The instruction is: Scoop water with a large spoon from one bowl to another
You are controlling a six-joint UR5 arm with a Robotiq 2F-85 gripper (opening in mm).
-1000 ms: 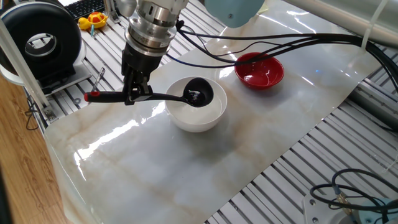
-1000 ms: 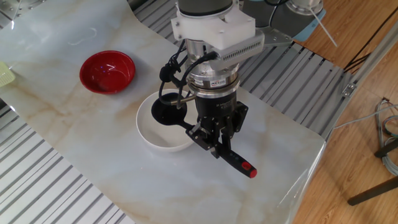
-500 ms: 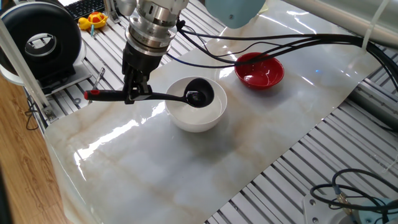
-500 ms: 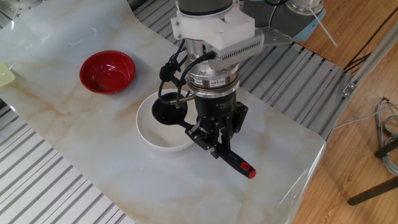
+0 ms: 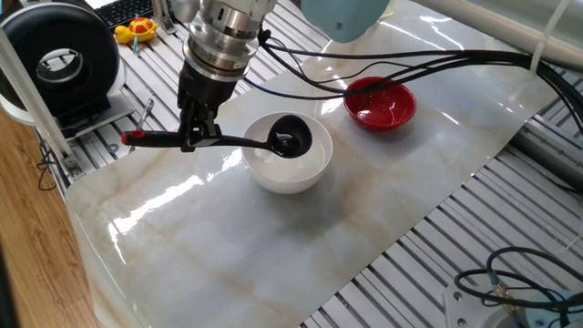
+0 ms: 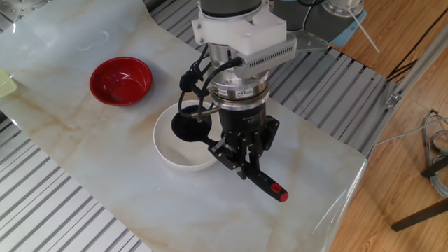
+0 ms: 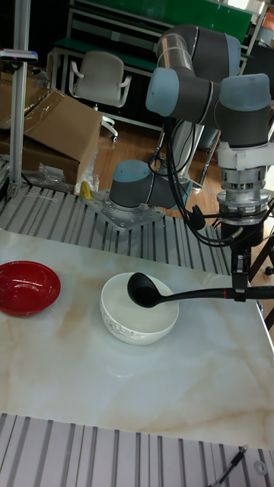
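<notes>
White bowl (image 5: 290, 166) sits below black spoon (image 5: 290, 138) scoop; red bowl (image 5: 380, 105) apart; fingers (image 5: 198, 137) clamp spoon handle.

The arm (image 7: 194, 65) is built of dark grey tubes joined by pale blue-grey caps. Above the fingers (image 6: 241, 155) sit a ribbed silver wrist ring and a white block with a perforated edge. Black cables loop beside the wrist, and the gripper (image 6: 243, 161) body is black.
</notes>
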